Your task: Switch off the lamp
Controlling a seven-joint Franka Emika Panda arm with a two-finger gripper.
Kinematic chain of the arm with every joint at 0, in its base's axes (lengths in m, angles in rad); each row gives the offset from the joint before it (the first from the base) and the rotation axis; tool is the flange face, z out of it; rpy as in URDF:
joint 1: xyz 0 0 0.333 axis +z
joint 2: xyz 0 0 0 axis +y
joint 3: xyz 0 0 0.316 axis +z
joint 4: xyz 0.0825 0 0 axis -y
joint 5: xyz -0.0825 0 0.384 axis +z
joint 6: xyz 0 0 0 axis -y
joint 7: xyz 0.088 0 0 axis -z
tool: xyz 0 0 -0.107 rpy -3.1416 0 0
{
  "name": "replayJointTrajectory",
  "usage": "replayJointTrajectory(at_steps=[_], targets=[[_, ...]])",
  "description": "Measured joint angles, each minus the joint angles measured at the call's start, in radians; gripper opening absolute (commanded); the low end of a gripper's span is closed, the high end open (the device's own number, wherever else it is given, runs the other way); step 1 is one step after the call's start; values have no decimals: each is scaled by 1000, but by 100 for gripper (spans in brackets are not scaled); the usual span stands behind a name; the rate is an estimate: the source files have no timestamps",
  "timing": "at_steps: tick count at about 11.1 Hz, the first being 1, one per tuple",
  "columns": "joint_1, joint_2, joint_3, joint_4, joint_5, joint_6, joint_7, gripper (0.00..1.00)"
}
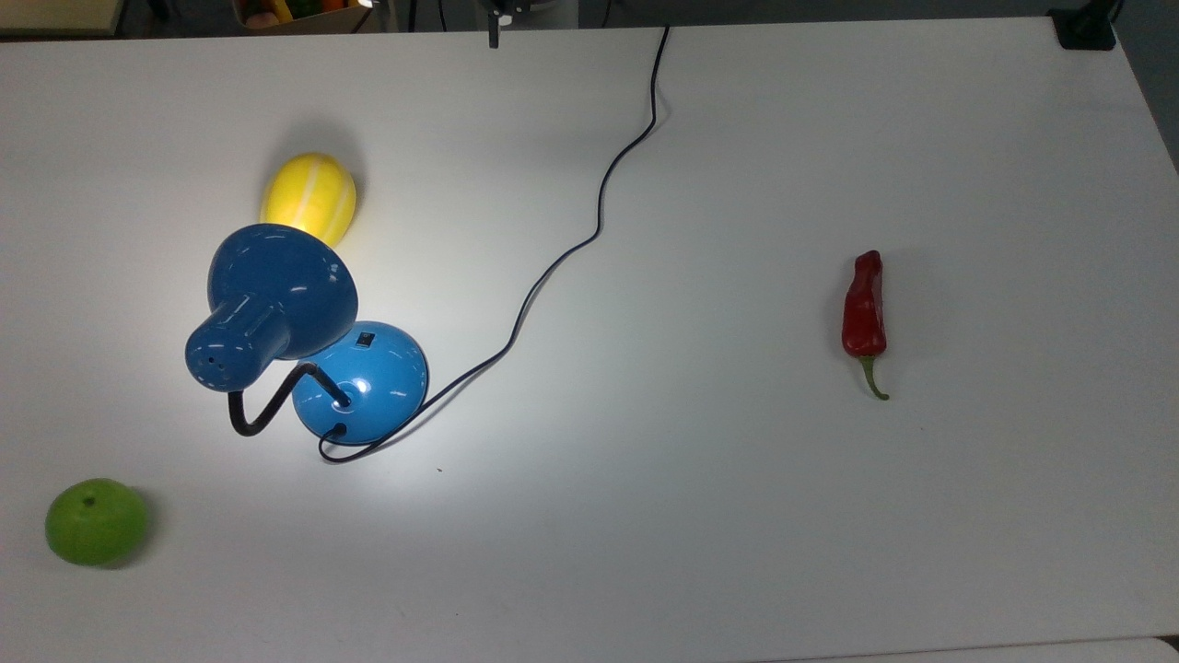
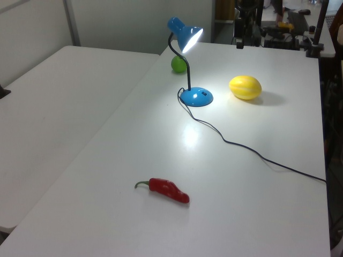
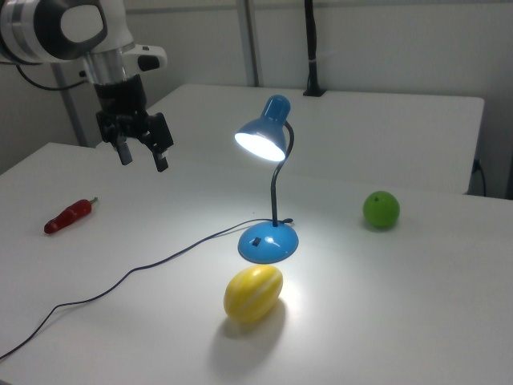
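— Up in the air, is the claw [image 3: 143,156] holding anything?
— No, its two fingers are apart. The lamp [image 3: 270,180] shines well off to the right view's right of it, lower down.

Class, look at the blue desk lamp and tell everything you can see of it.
The lamp is glossy blue and lit, casting a bright pool on the white table. Its bell-shaped shade tilts downward on a curved black gooseneck. The round domed base sits flat, bearing a small black switch. A thin black cord snakes across the table from the base.
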Motion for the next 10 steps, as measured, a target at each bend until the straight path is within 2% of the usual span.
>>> replayJointTrajectory(at_steps=[1, 2, 3, 4, 5, 10], targets=[[0, 0, 0, 0, 0, 0, 0, 91], [0, 0, 0, 0, 0, 0, 0, 61], [0, 0, 0, 0, 0, 0, 0, 34], [0, 1, 0, 0, 0, 0, 0, 14], [0, 1, 0, 0, 0, 0, -5, 0], [0, 2, 0, 0, 0, 0, -32, 0]])
